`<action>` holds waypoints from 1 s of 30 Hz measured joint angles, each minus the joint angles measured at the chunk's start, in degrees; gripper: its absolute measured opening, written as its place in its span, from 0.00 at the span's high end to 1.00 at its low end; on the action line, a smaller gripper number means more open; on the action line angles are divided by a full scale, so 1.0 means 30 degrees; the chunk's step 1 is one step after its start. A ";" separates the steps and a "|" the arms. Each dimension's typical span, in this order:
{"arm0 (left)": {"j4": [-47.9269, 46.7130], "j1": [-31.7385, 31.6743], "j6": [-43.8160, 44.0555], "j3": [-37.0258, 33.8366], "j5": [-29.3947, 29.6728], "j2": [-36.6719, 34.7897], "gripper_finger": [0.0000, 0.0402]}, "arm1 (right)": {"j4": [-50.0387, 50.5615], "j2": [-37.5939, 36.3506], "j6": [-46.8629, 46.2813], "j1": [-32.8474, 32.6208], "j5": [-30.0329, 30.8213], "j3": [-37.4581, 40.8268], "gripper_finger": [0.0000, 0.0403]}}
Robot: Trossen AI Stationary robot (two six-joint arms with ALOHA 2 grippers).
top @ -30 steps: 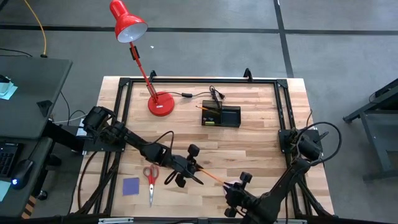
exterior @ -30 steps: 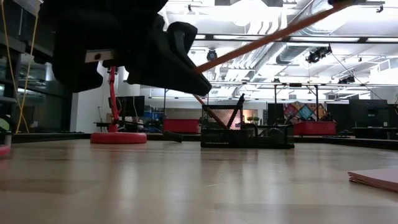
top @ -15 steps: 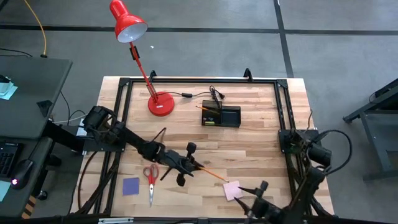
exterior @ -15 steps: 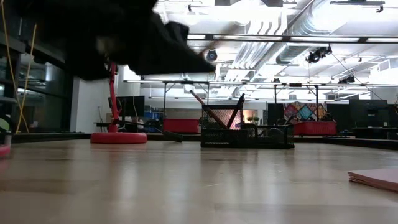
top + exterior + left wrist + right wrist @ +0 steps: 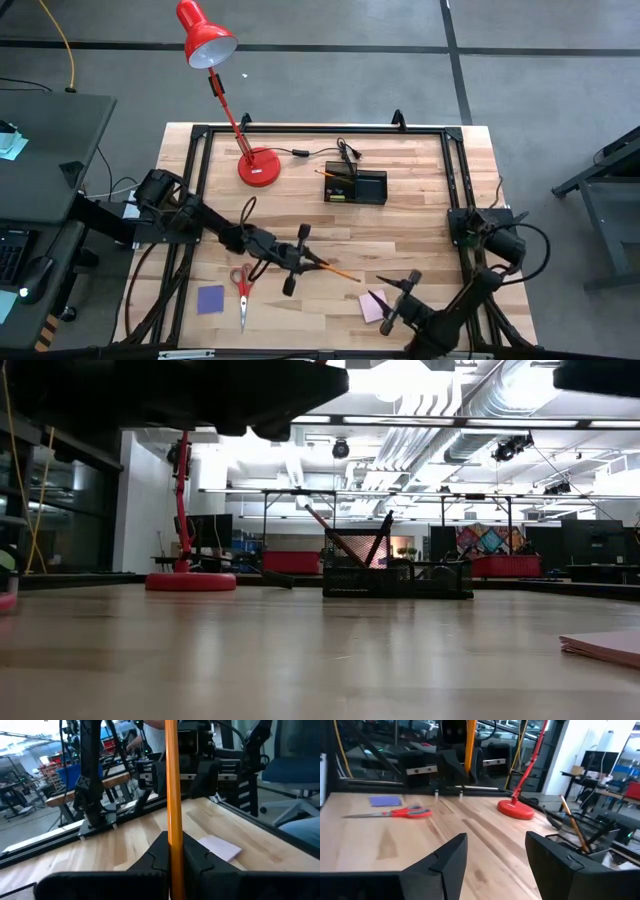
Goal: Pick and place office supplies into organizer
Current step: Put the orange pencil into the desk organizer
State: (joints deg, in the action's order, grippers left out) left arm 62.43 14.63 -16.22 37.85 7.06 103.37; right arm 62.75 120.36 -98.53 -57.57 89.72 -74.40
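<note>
A red desk lamp [image 5: 245,140] stood at the far left part of a light wooden table [image 5: 420,220]. Its round base [image 5: 258,166] rested on the wood, a slanted stem rose from it, and its shade [image 5: 205,36] hung out past the table's far edge. A black cord [image 5: 300,153] ran from the base along the tabletop. A black metal frame [image 5: 330,129] edged the table. To one side stood a dark desk [image 5: 45,150], and the floor [image 5: 330,70] around was grey with dark lines.

Table [image 5: 420,215] with scissors [image 5: 242,286], pads [image 5: 211,299]
</note>
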 joint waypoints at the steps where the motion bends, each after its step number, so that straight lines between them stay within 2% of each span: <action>1: -0.0007 -0.0007 -0.0126 0.0000 0.0006 0.0000 0.99 | -0.0066 0.0000 -0.0143 0.0162 0.0057 0.0139 0.52; 7: -0.0007 0.0000 -0.0593 0.0000 0.0009 0.0004 0.99 | 0.0102 0.0007 0.0774 0.1132 0.0078 -0.0371 0.52; 16: -0.0282 -0.0004 -0.0950 0.0000 0.0515 0.0007 0.99 | 0.0762 0.0007 0.5650 0.1614 0.0115 -0.3367 0.52; 30: -0.0313 0.0000 -0.1344 0.0000 0.0507 0.0007 0.99 | 0.1112 0.0007 0.6912 0.2234 0.0102 -0.4182 0.52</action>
State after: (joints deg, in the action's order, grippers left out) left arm 61.49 14.63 -20.25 37.85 8.58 103.39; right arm 66.08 120.38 -77.79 -50.87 90.02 -86.95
